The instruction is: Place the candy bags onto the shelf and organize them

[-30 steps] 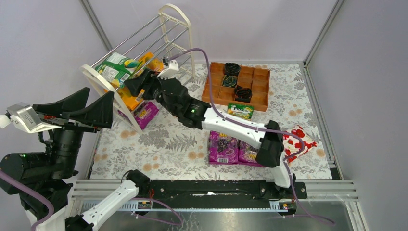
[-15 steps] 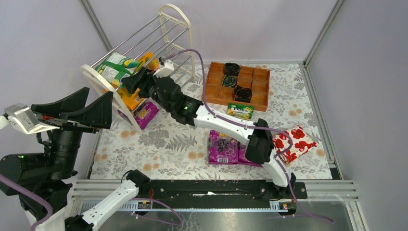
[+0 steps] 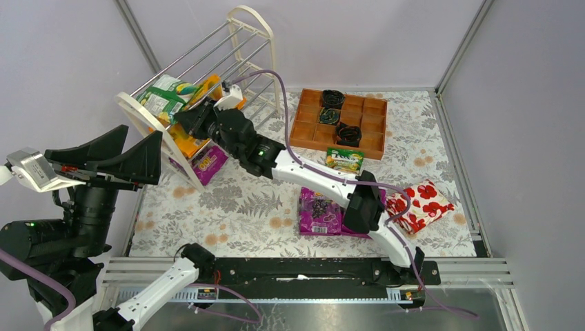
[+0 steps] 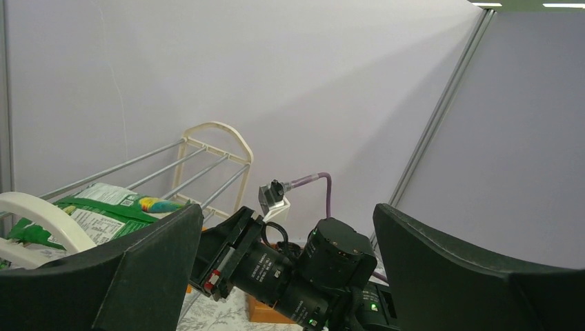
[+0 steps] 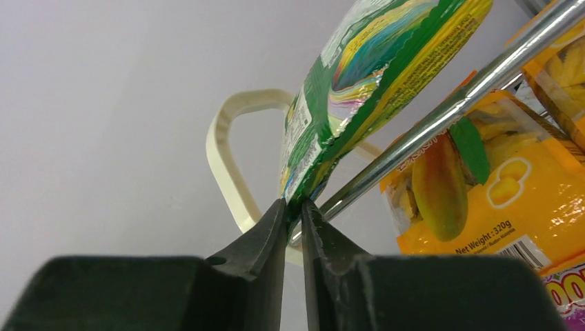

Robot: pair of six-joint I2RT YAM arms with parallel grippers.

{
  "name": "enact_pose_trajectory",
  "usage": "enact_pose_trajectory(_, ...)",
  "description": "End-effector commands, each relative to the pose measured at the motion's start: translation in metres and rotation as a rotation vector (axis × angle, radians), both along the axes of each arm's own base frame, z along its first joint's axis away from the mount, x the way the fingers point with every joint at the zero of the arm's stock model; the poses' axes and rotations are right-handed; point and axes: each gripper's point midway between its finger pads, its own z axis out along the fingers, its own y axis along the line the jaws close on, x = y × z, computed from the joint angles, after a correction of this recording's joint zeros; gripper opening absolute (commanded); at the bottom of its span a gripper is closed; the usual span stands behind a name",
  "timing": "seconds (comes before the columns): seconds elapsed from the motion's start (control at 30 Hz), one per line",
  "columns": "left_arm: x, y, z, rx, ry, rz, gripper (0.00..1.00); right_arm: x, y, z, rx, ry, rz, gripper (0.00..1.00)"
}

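Fingers of the right gripper (image 5: 293, 207) pinch the bottom edge of a green candy bag (image 5: 372, 62), which stretches up and away over a rod of the shelf (image 3: 256, 27), upper left; it seems only partly seated. Left gripper (image 4: 288, 214) hangs spread, farther off.

Right end effector (image 3: 187, 118): moved left, to the green bag (image 3: 165, 95) edge on the shelf (image 3: 256, 27).
Right elbow (image 3: 363, 207): slid left over the purple bags (image 3: 319, 210).
Floral package (image 3: 421, 203): more exposed.
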Motion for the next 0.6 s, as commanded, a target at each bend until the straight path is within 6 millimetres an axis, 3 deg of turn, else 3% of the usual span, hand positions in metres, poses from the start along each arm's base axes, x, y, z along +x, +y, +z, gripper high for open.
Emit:
enact_pose_trajectory(0.0,-0.009,0.004,0.012,-0.021,-0.045,-0.006,0.99,-0.002,0.003,0.028,0.094,-0.026,0.024,0.15)
enact_pose_trajectory(0.17,-0.009,0.002,0.011,-0.025,-0.042,-0.016,0.99,-0.004,0.015,0.031,0.157,-0.018,0.064,0.08)
enact_pose_trajectory(0.4,-0.011,0.004,0.012,-0.028,-0.049,-0.015,0.99,-0.013,0.024,0.029,0.173,-0.017,0.092,0.08)
enact_pose_trajectory(0.57,-0.01,0.003,0.011,-0.027,-0.045,-0.015,0.99,-0.022,0.018,0.036,0.153,-0.038,0.109,0.35)
